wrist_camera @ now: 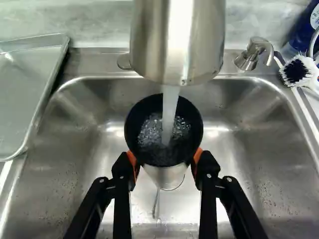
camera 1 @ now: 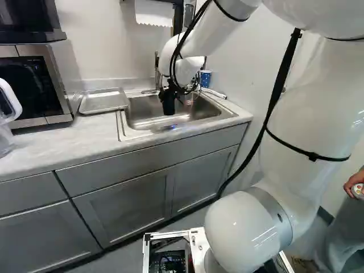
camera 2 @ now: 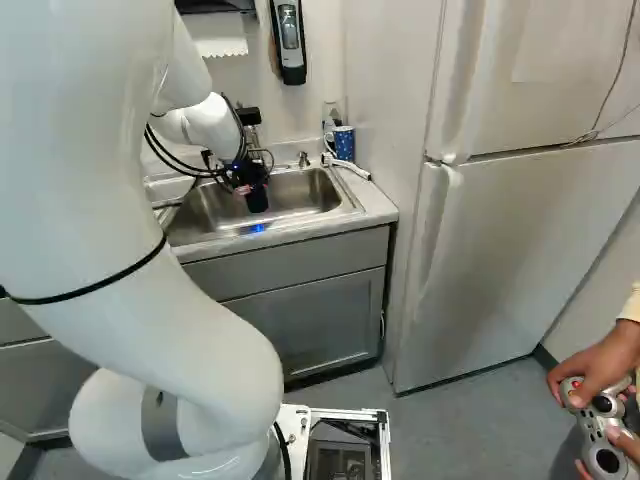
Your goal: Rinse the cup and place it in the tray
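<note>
Two fingers of my gripper (wrist_camera: 165, 159), parted a cup's width, pinch the black cup (wrist_camera: 138, 121) beneath the faucet (wrist_camera: 177, 40) so water (wrist_camera: 170, 114) rinses inside (bubbling nicely).

**Arm reaching ahead, gripper low and clamped**

White arm (camera 1: 311, 114) rises from its bottom joint (camera 1: 247, 230) at right of the left base view, goes up out of frame. Forearm (camera 1: 219, 25) comes back in at the top, sloping down and ahead to the wrist (camera 2: 212, 125). Black gripper (camera 2: 247, 183) hangs below the wrist. Black cables (camera 2: 166, 152) loop round the wrist.

Wrist view: gripper (wrist_camera: 165, 167) engaged, load pinched from two sides. Fingers (wrist_camera: 207, 172) well apart, one per side, orange pads (wrist_camera: 198, 157) facing inward.
</note>
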You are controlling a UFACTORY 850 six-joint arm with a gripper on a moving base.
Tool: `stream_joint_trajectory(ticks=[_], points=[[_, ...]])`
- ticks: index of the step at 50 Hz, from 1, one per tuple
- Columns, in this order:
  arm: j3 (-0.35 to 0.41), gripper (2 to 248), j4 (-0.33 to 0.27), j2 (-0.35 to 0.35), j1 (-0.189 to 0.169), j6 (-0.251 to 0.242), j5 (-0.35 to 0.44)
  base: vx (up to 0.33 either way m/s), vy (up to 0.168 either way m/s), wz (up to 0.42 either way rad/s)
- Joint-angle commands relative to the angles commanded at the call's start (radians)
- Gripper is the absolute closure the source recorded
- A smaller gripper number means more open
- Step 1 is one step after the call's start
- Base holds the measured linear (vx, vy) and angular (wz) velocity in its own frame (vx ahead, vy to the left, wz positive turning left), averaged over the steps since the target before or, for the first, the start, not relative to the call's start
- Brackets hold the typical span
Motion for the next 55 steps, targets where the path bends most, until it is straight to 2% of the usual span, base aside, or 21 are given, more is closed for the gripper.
stream_joint_trajectory(ticks=[55], points=[[-0.001,128,0.000,-0.001,0.004,0.000,0.000,0.000,0.000,0.000]])
